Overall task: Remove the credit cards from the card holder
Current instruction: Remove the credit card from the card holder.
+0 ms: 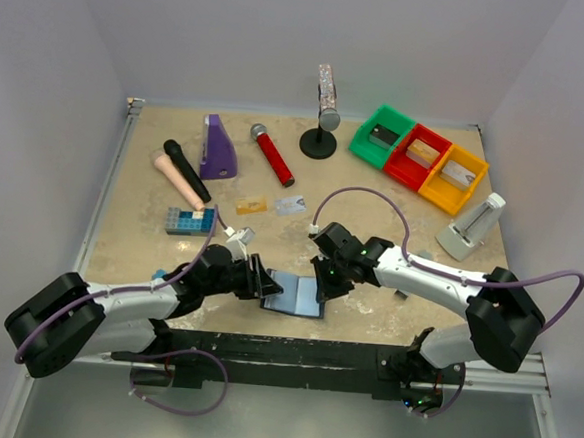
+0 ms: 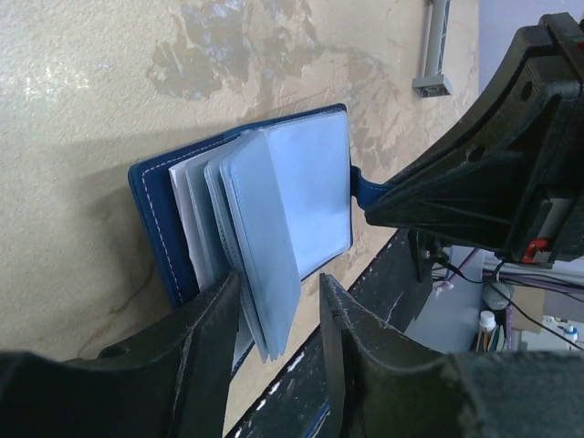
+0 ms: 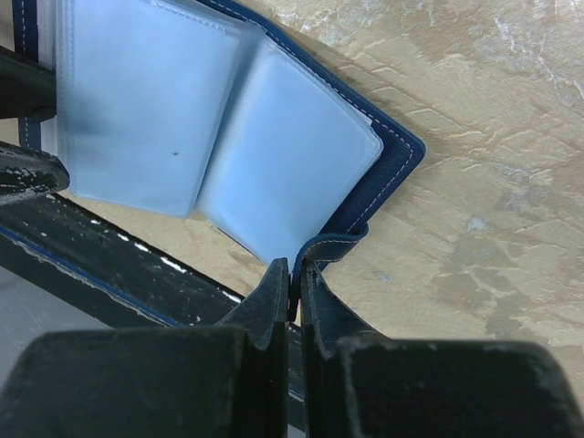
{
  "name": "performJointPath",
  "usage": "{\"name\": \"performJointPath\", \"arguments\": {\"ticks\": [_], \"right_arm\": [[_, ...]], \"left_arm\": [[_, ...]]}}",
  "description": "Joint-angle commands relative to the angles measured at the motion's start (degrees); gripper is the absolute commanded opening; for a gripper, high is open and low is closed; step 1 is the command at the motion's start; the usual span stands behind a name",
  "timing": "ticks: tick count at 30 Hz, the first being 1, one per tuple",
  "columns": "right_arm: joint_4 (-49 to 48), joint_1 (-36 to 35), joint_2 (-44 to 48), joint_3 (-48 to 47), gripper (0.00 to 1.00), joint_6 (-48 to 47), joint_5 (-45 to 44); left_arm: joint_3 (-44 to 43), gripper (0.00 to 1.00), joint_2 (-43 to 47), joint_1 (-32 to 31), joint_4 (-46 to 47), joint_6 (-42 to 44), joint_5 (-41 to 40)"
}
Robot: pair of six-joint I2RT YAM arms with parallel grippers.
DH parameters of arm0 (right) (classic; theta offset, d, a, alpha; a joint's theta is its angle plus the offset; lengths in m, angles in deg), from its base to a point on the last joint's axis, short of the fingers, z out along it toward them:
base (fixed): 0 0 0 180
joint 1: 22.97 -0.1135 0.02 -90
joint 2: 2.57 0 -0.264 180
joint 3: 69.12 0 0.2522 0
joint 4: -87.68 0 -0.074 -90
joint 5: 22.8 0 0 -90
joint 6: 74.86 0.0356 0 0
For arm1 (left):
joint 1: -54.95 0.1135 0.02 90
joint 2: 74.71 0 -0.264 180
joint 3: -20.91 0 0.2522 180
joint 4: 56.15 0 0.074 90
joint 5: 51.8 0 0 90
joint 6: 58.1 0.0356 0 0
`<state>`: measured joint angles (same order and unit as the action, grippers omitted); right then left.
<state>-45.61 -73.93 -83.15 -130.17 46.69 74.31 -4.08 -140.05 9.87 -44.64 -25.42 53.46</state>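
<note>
The navy card holder (image 1: pixel 295 294) lies open at the table's near edge, its pale blue plastic sleeves fanned up (image 2: pixel 274 228). My left gripper (image 2: pixel 278 315) is open, its fingers straddling the loose edge of the raised sleeves. My right gripper (image 3: pixel 294 274) is shut on the holder's navy snap tab (image 3: pixel 333 248) and also shows in the left wrist view (image 2: pixel 401 196). An orange-gold card (image 1: pixel 252 205) and a silvery card (image 1: pixel 290 204) lie on the table behind the holder. I cannot tell whether cards sit in the sleeves.
A studded blue brick block (image 1: pixel 188 221) sits left of the cards. Behind are a black microphone (image 1: pixel 186 170), a purple object (image 1: pixel 218 147), a red microphone (image 1: pixel 272 154), a stand (image 1: pixel 320 141), coloured bins (image 1: pixel 419 158) and a grey device (image 1: pixel 472 228). The black rail (image 1: pixel 283 351) runs along the near edge.
</note>
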Motion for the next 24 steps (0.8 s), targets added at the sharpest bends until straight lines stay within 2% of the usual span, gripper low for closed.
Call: {"name": "performJointPath", "arguments": {"ticks": [1, 12, 24], "right_arm": [[-2.45, -0.11, 0.07, -0.61, 0.00, 0.71, 1.67], [-2.54, -0.11, -0.46, -0.61, 0.00, 0.88, 1.41], [-2.10, -0.11, 0.24, -0.09, 0.00, 0.79, 0.80]], "left_arm": [[-1.87, 0.44, -0.58, -0.27, 4.34, 1.68, 3.63], [-4.42, 0.44, -1.98, -0.89, 6.19, 2.30, 6.88], [-3.11, 0.41, -2.34, -0.97, 5.40, 1.86, 4.51]]}}
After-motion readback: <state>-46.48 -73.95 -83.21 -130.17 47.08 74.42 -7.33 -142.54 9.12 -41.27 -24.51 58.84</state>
